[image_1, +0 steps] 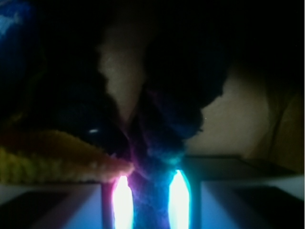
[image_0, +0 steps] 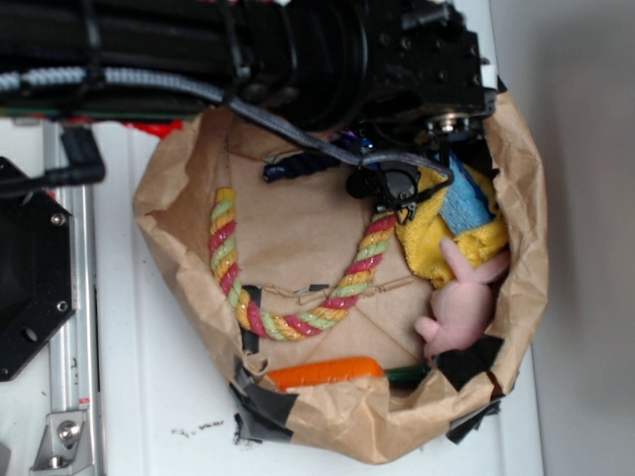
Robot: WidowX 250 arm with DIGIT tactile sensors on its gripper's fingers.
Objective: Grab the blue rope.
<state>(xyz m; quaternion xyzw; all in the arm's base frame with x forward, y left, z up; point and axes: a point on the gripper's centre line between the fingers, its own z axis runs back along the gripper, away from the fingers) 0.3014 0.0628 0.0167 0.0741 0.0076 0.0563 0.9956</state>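
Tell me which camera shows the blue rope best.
The wrist view: the blue rope fills the frame's centre, dark and twisted, running down between the gripper's glowing pads. The exterior view shows only a short navy stretch; the arm hides the rest.

I see a white worktop [image_0: 149, 416] carrying a crumpled brown paper bag [image_0: 298, 248], patched with black tape and standing open like a basket, beside a black metal mount [image_0: 35, 278] on its silver rail [image_0: 69, 327].

The bag [image_0: 337, 416] was crumpled matt brown paper, patched with black tape [image_0: 260, 407]. The multicoloured rope [image_0: 298, 322] looked coarse and twisted, the yellow cloth [image_0: 437, 248] fuzzy, the carrot [image_0: 327, 374] smooth plastic.
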